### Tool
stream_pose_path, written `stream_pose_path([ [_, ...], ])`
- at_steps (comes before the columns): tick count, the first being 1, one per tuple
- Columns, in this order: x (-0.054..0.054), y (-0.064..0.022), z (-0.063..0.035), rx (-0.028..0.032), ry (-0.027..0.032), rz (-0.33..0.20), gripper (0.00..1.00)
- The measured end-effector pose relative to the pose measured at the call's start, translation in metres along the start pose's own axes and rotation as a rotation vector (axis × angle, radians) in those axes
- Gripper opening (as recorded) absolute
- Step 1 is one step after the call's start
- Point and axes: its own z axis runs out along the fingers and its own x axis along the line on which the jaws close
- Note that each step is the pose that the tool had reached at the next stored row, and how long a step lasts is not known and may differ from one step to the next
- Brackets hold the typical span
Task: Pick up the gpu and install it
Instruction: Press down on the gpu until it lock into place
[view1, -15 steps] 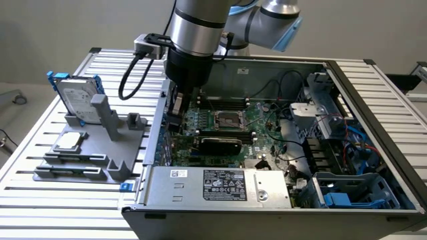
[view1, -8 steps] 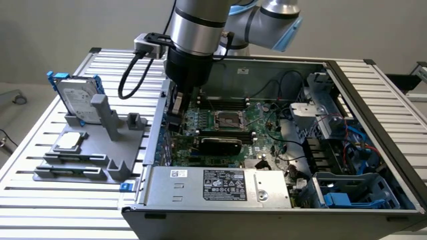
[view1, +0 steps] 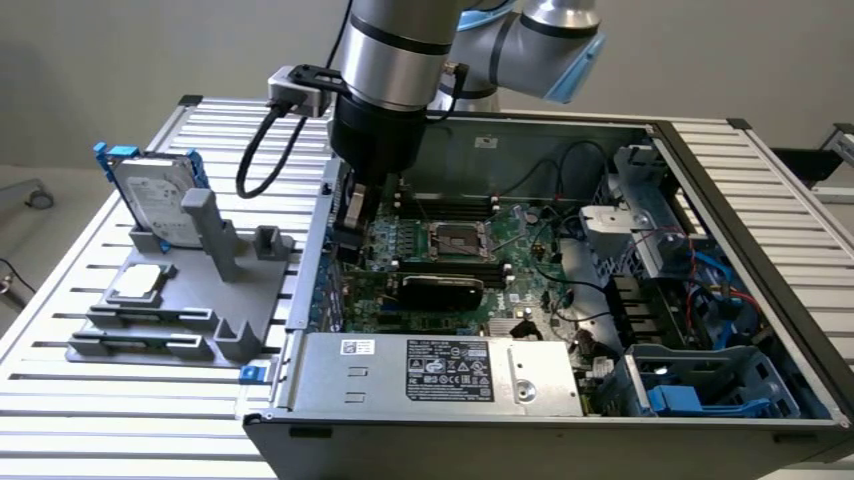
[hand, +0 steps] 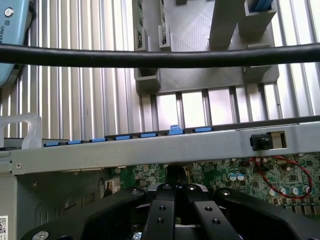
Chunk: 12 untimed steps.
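The gpu (view1: 441, 290) stands inside the open computer case (view1: 694, 150), its black rounded shroud lying across the green motherboard (view1: 527, 240) just behind the power supply. My gripper (view1: 351, 238) hangs at the case's wall on the exterior view's left, a short way from the gpu's end on that side. In the wrist view the black fingers (hand: 162, 210) meet at the tip of the gripper (hand: 175, 189) over the motherboard (hand: 225, 175), shut, with nothing visibly held between them. The tip is clear of the gpu.
A silver labelled power supply (view1: 447, 372) fills the case's near corner. A grey fixture (view1: 200, 300) outside the case holds an upright hard drive in a blue frame (view1: 154, 195) and a small square chip lying flat. Blue drive bays (view1: 694, 385) sit on the exterior view's right. A black cable (hand: 160, 57) crosses the wrist view.
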Motion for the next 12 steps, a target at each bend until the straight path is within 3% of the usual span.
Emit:
stream_pose_path([
  [12, 0.0, 0.0004, 0.0002, -0.0124, -0.0052, 0.02, 0.11],
])
